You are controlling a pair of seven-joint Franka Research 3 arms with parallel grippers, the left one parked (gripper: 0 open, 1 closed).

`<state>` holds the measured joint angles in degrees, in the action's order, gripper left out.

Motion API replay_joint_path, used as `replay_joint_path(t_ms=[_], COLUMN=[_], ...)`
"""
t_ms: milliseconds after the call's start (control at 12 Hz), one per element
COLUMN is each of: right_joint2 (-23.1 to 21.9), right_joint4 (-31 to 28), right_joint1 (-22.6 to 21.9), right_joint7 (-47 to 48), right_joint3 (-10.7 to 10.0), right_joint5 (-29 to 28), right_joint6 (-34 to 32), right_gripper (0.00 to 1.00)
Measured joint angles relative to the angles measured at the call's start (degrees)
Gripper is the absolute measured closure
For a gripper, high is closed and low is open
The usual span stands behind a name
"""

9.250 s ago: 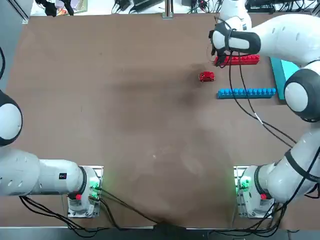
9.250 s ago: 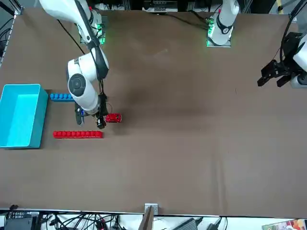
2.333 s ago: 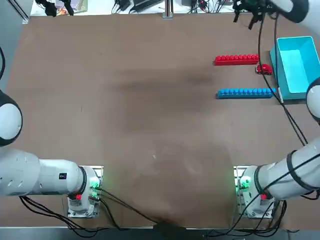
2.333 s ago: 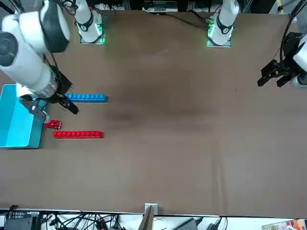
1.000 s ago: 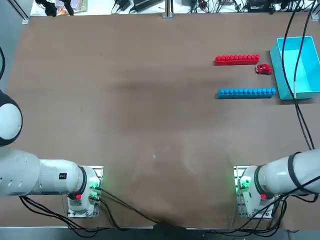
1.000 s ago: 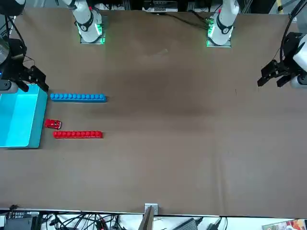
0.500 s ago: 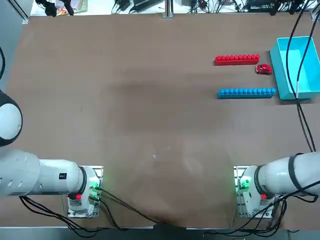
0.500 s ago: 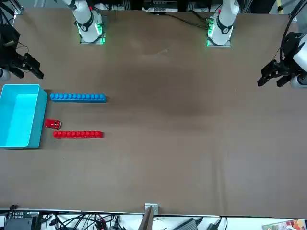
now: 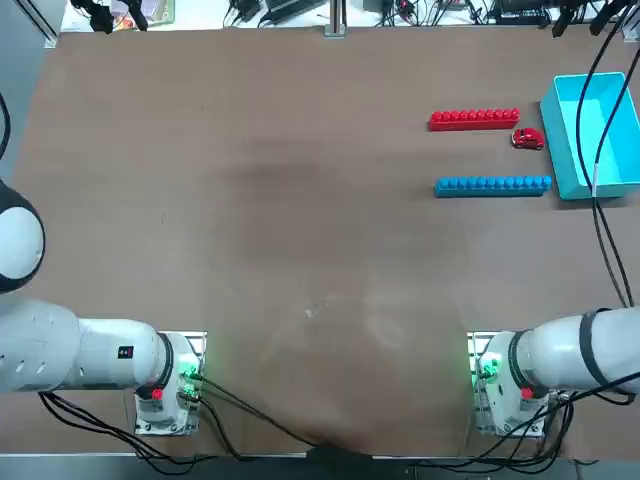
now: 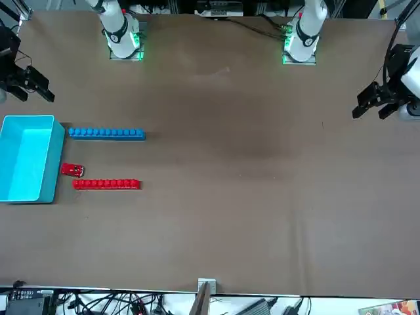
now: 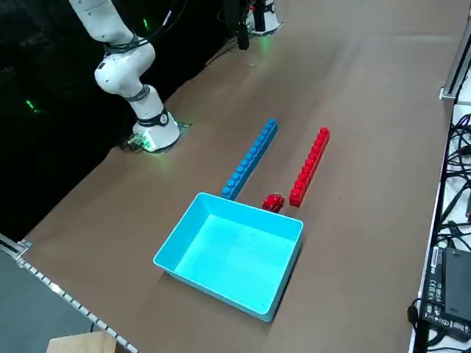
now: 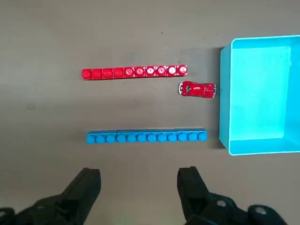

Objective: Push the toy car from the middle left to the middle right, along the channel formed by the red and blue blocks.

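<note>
Item, tiny glossy red toy car [image 9: 527, 139]: I log it on the brown desk [image 9: 300, 220] at the right end of the channel, just past the red studded brick row [image 9: 474, 119], between that row's end and the light-blue open plastic tray [image 9: 570, 150]; position unchanged from half a second ago. Item, blue studded brick row [image 9: 492, 185]: parallel, nearer me, unmoved. Item, right gripper [image 12: 138, 192]: fingers spread wide, holding nothing, high above the desk near the blue row; in the front view it has drifted slightly further from the tray.
</note>
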<state>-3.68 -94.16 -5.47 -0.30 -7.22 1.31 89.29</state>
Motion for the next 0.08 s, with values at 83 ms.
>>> replay_joint_path(t_ms=[83], right_joint2=[0.0], right_joint4=[0.0], right_joint1=[-0.1], right_joint7=[0.0], right_joint3=[0.0], right_joint5=[-0.1], right_joint6=[0.0], right_gripper=[0.0])
